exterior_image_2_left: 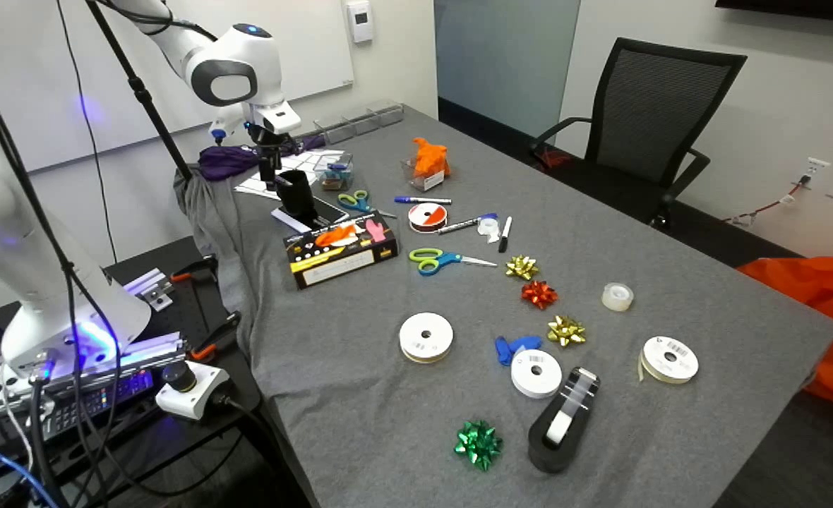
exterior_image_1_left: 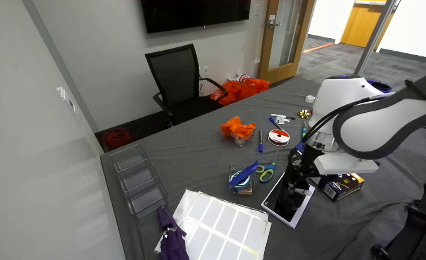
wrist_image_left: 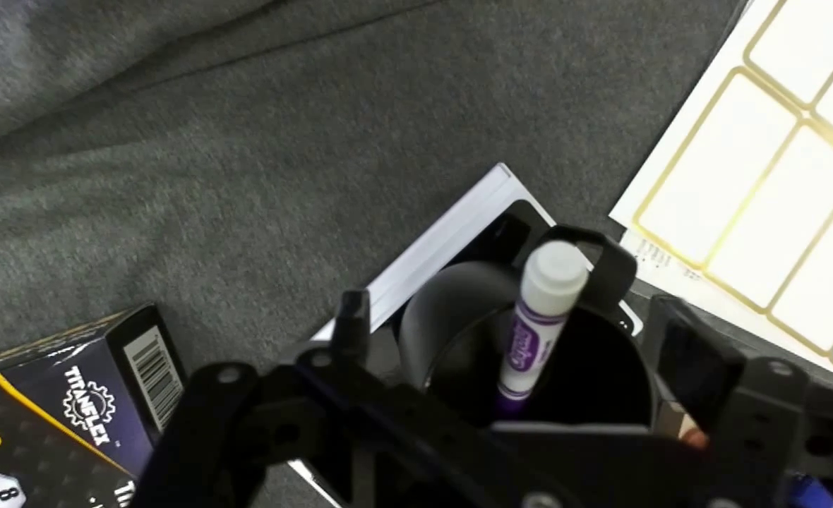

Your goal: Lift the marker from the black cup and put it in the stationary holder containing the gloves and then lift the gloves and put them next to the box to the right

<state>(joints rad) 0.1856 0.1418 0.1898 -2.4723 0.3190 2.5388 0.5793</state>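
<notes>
In the wrist view, the black two-fingered gripper [wrist_image_left: 517, 329] stands with its fingers spread apart, one to the left and one to the right of a round black cup [wrist_image_left: 452, 303]; whether they touch it cannot be told. A white, purple-labelled marker [wrist_image_left: 541, 317] leans inside the cup, its white end up. Beneath the cup lies a flat white-edged, black-faced slab [wrist_image_left: 434, 250]. To the left is a black printed cardboard glove box [wrist_image_left: 70, 409], to the right a white sheet with gold-outlined panels [wrist_image_left: 776, 197], both on dark grey cloth [wrist_image_left: 282, 141]. In an exterior view, the white jointed robot arm [exterior_image_1_left: 364, 119] reaches in from the right, the gripper down at the cup. Crumpled orange gloves [exterior_image_1_left: 237, 126] sit farther away in a small clear plastic holder [exterior_image_1_left: 239, 141], left of a red-and-white ribbon spool [exterior_image_1_left: 279, 137]. A clear compartmented plastic tray [exterior_image_1_left: 138, 178] lies at the left, with purple folded fabric [exterior_image_1_left: 173, 240] at its near end. In an exterior view, the glove box lies just nearer than the cup, blue-and-green-handled scissors [exterior_image_2_left: 450, 259] to its right. In the near part lie a white ribbon spool [exterior_image_2_left: 426, 335], a black tape dispenser [exterior_image_2_left: 561, 427] and a green foil bow [exterior_image_2_left: 478, 444].
</notes>
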